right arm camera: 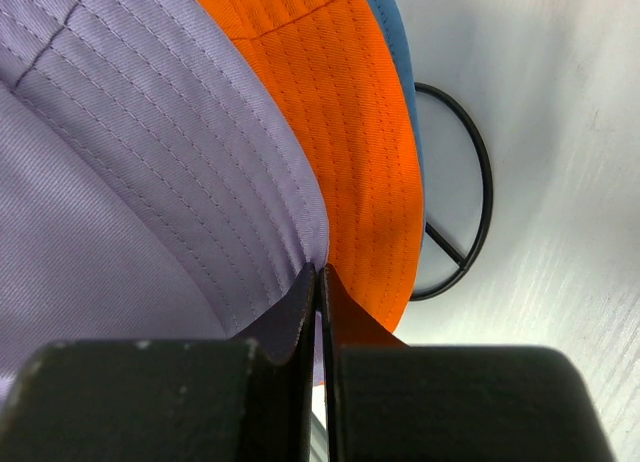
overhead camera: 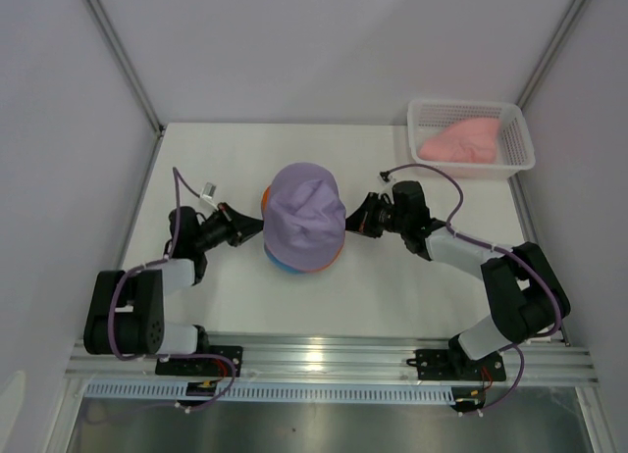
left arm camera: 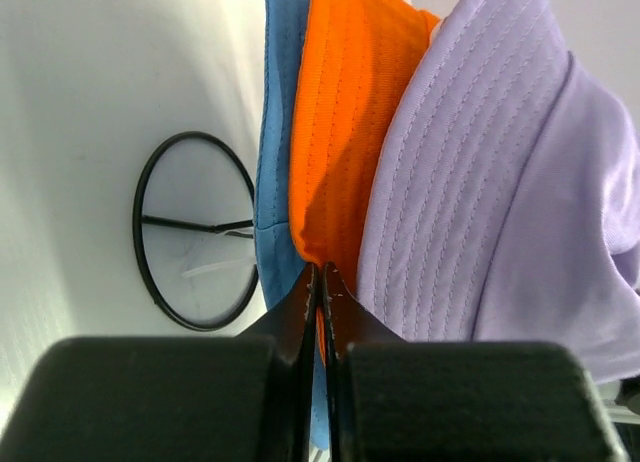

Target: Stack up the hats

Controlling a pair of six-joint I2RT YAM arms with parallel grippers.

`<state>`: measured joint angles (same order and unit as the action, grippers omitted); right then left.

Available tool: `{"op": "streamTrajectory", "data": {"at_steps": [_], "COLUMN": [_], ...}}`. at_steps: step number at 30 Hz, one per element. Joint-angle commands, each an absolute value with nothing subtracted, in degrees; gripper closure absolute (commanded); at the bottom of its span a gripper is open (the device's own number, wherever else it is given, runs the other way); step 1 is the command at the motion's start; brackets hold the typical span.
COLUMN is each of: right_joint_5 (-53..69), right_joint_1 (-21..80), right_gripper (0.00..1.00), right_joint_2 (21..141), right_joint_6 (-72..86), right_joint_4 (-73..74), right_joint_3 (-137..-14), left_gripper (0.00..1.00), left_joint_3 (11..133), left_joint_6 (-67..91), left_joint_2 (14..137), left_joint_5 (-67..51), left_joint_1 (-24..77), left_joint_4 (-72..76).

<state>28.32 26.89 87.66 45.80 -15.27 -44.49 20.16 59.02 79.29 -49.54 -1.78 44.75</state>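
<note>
The lavender hat (overhead camera: 304, 218) sits on top of the orange hat (overhead camera: 266, 194) and the blue hat (overhead camera: 278, 264) in the middle of the table. The pink hat (overhead camera: 459, 144) lies in the white basket. My left gripper (overhead camera: 257, 227) is at the stack's left edge; in its wrist view it (left arm camera: 321, 270) is shut on the orange hat's brim (left arm camera: 340, 132), between the blue hat (left arm camera: 275, 162) and the lavender hat (left arm camera: 470, 182). My right gripper (overhead camera: 351, 223) is at the stack's right edge; it (right arm camera: 319, 270) is shut on the lavender brim (right arm camera: 200, 182), next to the orange brim (right arm camera: 360, 162).
The black wire stand's base ring (left arm camera: 140, 232) shows under the stack, also in the right wrist view (right arm camera: 485, 182). The white mesh basket (overhead camera: 471, 104) stands at the back right. White walls close the table on three sides.
</note>
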Motion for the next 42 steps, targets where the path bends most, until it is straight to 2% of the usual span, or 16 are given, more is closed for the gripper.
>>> {"op": "streamTrajectory", "data": {"at_steps": [1,4,9,13,15,16,19,23,27,30,37,42], "right_joint_5": [26.6,24.3,20.8,21.1,21.1,21.1,21.4,21.7,22.1,22.1,22.6,22.8], "right_joint_1": [27.5,27.9,28.5,28.4,28.5,28.4,28.4,28.4,28.5,28.5,28.6,28.5], "right_gripper": [1.00,1.00,1.00,1.00,1.00,1.00,1.00,1.00,1.00,1.00,1.00,1.00], "right_joint_2": [88.5,88.4,87.5,86.7,86.7,86.6,86.0,85.8,85.4,85.2,85.6,85.8], "right_joint_6": [43.5,41.3,38.5,38.2,38.3,38.2,38.2,38.1,38.0,38.1,37.9,38.0], "right_joint_4": [-13.5,-9.2,-3.3,-2.8,-2.7,-2.7,-2.9,-2.8,-2.6,-2.6,-2.5,-2.3], "right_joint_3": [-46.2,-47.5,-49.0,-48.6,-48.6,-48.7,-48.9,-49.4,-49.7,-49.7,-50.4,-51.0], "left_gripper": [0.99,0.99,0.99,0.99,0.80,0.63,0.36,0.27,0.26,0.30,0.37,0.40], "left_joint_3": [24.2,27.0,26.7,26.5,26.8,27.4,29.3,34.4,37.2,36.7,32.0,30.7], "left_joint_6": [49.8,45.0,44.1,44.0,43.0,42.5,40.8,38.1,36.8,38.0,44.0,47.3], "left_joint_2": [75.8,74.6,75.1,75.7,72.5,71.0,64.3,58.0,55.7,55.4,59.8,64.5], "left_joint_5": [-46.5,-39.1,-34.4,-35.9,-34.5,-33.4,-31.6,-29.9,-31.5,-36.1,-49.1,-52.3], "left_joint_1": [-0.4,1.9,1.9,1.9,1.8,1.8,0.7,-2.6,-5.9,-6.3,-6.2,-5.0], "left_joint_4": [32.3,20.5,16.1,15.7,13.7,10.9,3.9,-4.9,-8.5,-5.8,15.6,26.0]}}
